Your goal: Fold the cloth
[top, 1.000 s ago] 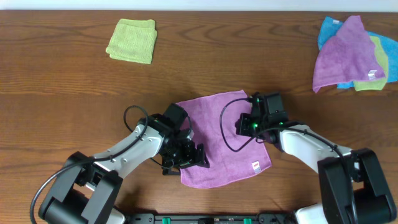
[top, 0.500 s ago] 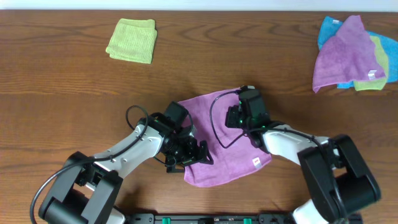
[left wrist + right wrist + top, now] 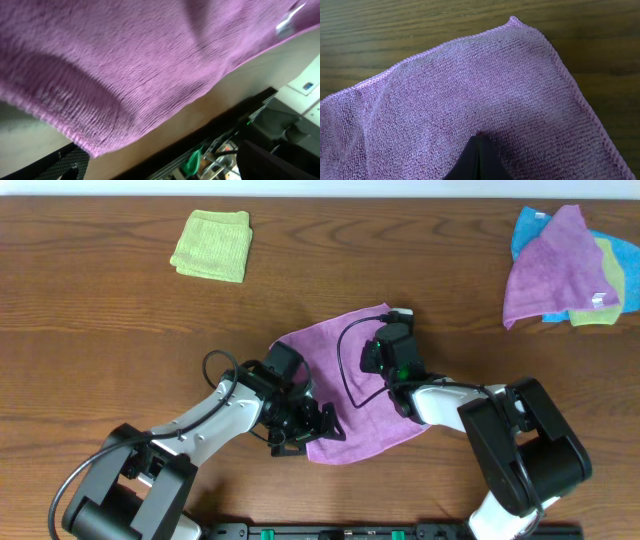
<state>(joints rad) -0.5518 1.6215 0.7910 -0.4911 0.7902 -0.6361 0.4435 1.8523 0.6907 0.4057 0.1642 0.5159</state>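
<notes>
Right gripper [image 3: 479, 157]: fingers pressed together at the bottom centre of the right-wrist view, their tip sunk in the cloth [image 3: 485, 85], with creases running out from it. This reads as a pinch on a fold of fabric. Left gripper [image 3: 318, 430]: fingers spread apart and holding nothing, at the cloth's lower left edge in the overhead view. The upper part of the left-wrist view is filled by purple fabric, with a small pale tag [image 3: 286, 26] at upper right.

The cloth [image 3: 345, 355] lies at the centre of the overhead frame, between the two arms, on the wooden table [image 3: 120, 330]. It is a skewed, rumpled sheet, one corner pointing to the upper right beside the right gripper [image 3: 385, 365]. A folded green towel [image 3: 212, 245] sits at upper left and a heap of towels [image 3: 562, 265] at upper right, both well apart from the work.

Progress, as judged: early. One side is gripped, but no edge yet lies squarely over another. Left to do: carry that side across, line up the edges, let go and flatten.
</notes>
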